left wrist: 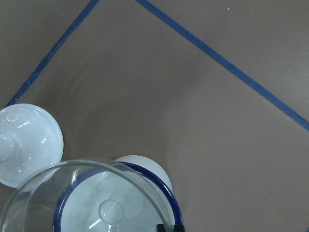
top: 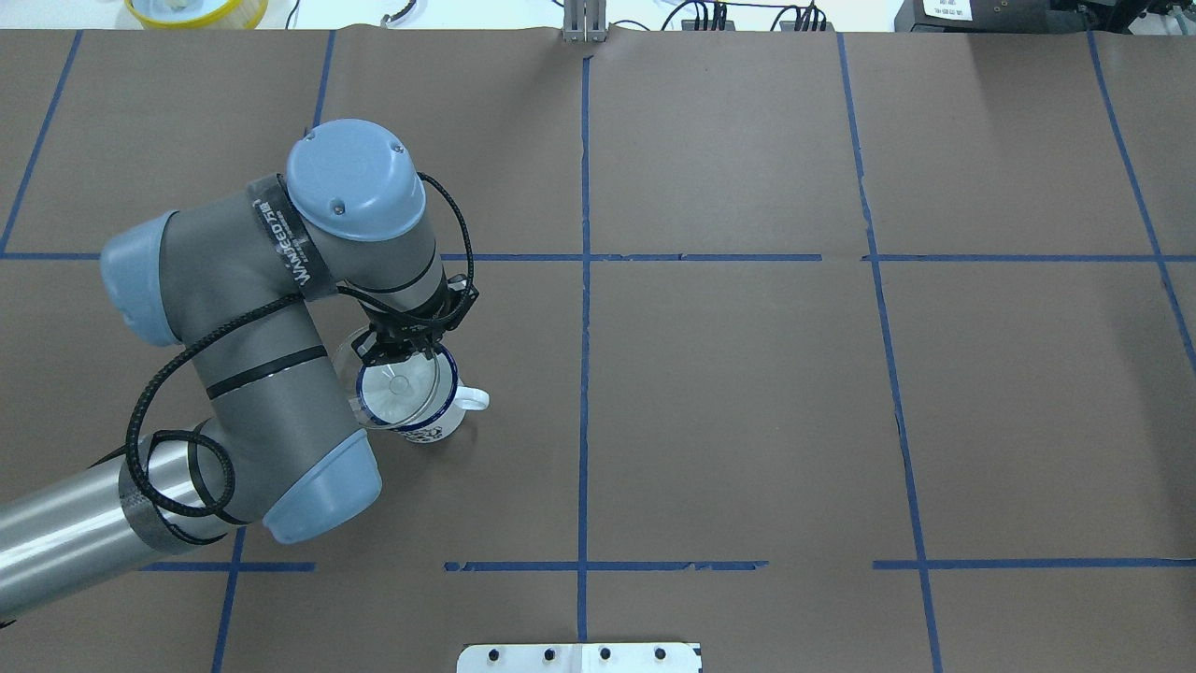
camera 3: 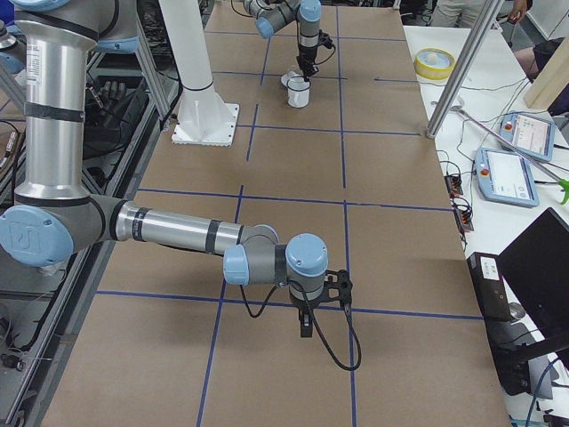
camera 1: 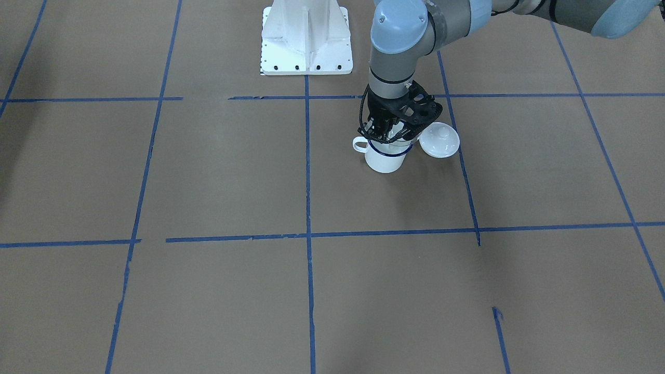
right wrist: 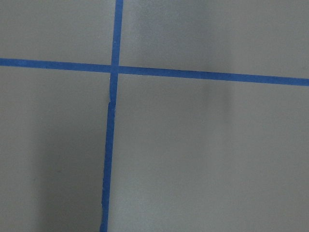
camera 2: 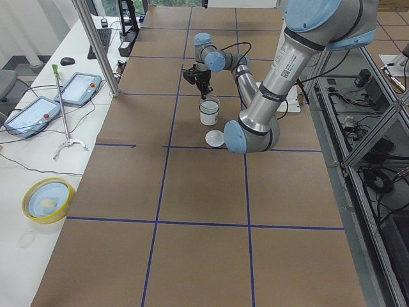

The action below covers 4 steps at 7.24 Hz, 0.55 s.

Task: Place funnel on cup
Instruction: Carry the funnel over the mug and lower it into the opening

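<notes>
The left tool (top: 403, 354) pinches the funnel (top: 397, 385) by its rim, off-centre over the cup (top: 437, 428). If released here, the funnel may tip off.

Overhead and front views opposed, sharing cup (camera 1: 384, 162)

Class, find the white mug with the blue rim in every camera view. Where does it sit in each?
Front-facing: the mug, upper half, just right of centre.
Overhead: left of centre, middle height.
Exterior left: upper middle.
Exterior right: top, centre, far off.
Left wrist: bottom edge, under the funnel.
Right wrist: not in it.
Shared landmark: the white lid beside it (front-facing, exterior left, left wrist).
</notes>
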Motion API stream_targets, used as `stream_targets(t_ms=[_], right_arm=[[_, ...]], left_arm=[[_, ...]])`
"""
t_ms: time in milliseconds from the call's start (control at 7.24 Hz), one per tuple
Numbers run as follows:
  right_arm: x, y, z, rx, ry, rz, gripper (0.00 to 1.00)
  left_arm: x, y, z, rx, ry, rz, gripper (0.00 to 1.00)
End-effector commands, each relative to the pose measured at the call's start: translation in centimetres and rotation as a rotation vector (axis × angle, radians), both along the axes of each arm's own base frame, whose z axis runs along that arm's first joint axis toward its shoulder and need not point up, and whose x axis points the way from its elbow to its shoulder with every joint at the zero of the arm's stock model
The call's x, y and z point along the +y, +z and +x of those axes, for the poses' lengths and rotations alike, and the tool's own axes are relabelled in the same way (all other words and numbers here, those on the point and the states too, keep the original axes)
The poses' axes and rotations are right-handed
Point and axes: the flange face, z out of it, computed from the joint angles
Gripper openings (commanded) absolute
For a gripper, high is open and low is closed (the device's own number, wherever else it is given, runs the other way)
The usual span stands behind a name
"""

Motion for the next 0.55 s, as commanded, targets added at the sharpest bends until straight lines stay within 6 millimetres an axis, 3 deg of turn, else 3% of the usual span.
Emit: stream_targets(t_ms=[0,414], right_arm=[[0.0,0.0,0.0,0.000,0.000,0.000,1.00],[0.0,0.0,0.0,0.000,0.000,0.000,1.00]], left_arm=[[0.3,0.2,0.5,0.002,0.009,0.002,0.00],[-0.2,0.6,1.6,0.011,0.012,0.008,0.00]])
